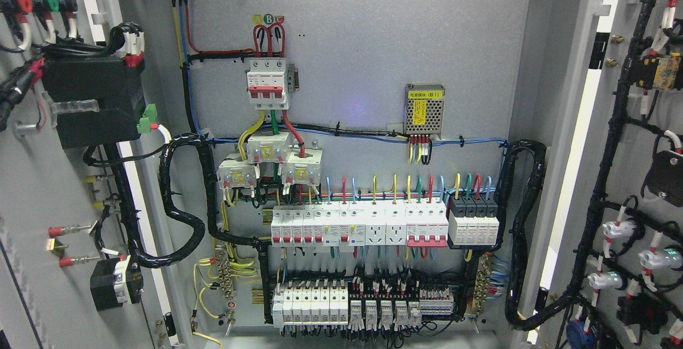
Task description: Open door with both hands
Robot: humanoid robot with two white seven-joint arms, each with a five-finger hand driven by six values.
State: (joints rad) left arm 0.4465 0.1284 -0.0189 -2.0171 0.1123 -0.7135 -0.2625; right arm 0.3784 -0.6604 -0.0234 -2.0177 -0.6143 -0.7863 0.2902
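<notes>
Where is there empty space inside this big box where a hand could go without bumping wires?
The bare grey back panel above the small mesh box, right of the red-and-white switch. Lower down, the rows of switches and wires are crowded.

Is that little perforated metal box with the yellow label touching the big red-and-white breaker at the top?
Apart. The head view shows a wide stretch of bare grey back panel between the metal box and the breaker.
</notes>
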